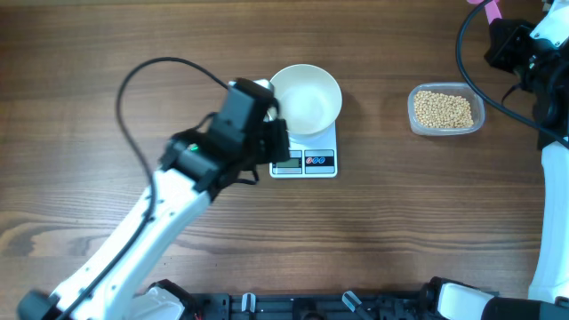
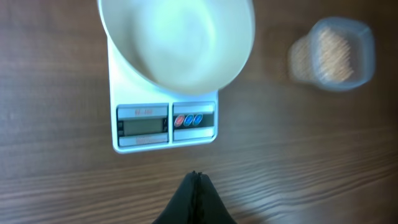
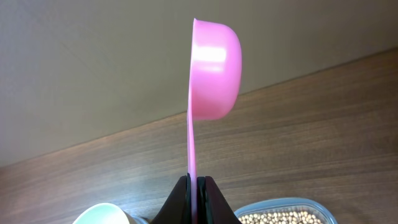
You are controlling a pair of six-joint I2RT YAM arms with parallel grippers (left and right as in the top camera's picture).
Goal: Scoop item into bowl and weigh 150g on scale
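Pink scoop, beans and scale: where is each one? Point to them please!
pink scoop [image 3: 214, 68]: right wrist view, on the round back of its cup.
beans [image 1: 444, 109]: overhead view, on the middle of the pile.
scale [image 2: 143, 126]: left wrist view, on its grey display.

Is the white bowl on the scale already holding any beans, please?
No, the bowl shows a plain white inside in the left wrist view, while the beans lie in the clear tub.

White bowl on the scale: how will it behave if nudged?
The bowl looks empty, so it is probably light and easily shifted. Its smooth walls are likely slippery. It overhangs the scale, so a push might tip or slide it off.
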